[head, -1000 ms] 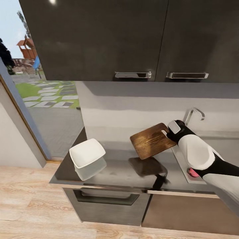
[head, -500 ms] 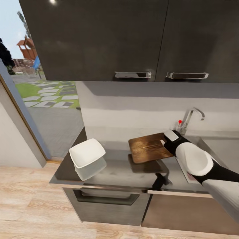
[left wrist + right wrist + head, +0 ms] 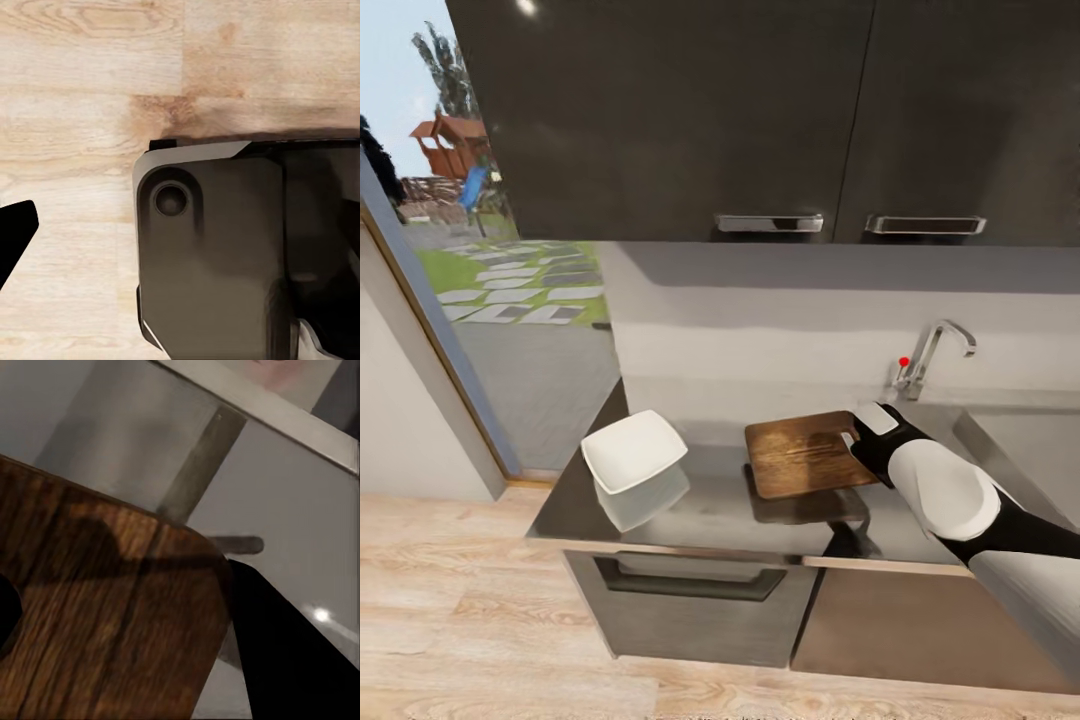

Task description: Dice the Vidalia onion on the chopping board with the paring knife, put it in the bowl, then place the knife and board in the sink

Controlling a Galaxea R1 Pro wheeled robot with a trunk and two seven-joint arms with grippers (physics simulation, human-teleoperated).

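My right gripper is shut on the right edge of the brown wooden chopping board. The board lies almost flat, just above or on the glossy dark countertop, which mirrors it. In the right wrist view the board sits between my black fingers. The white square bowl stands on the countertop's left end, apart from the board. The grey sink with its chrome tap is to the right of my hand. The paring knife is out of view. My left gripper hangs over the floor, holding nothing.
Dark wall cabinets hang above the counter. Grey drawers with a dark bar handle sit below it. A glass door at the left opens on a garden. The wooden floor and my dark base show under the left wrist.
My right gripper has brought the board down from a raised tilt to nearly flat over the countertop, slightly leftward. The head camera has shifted a little.
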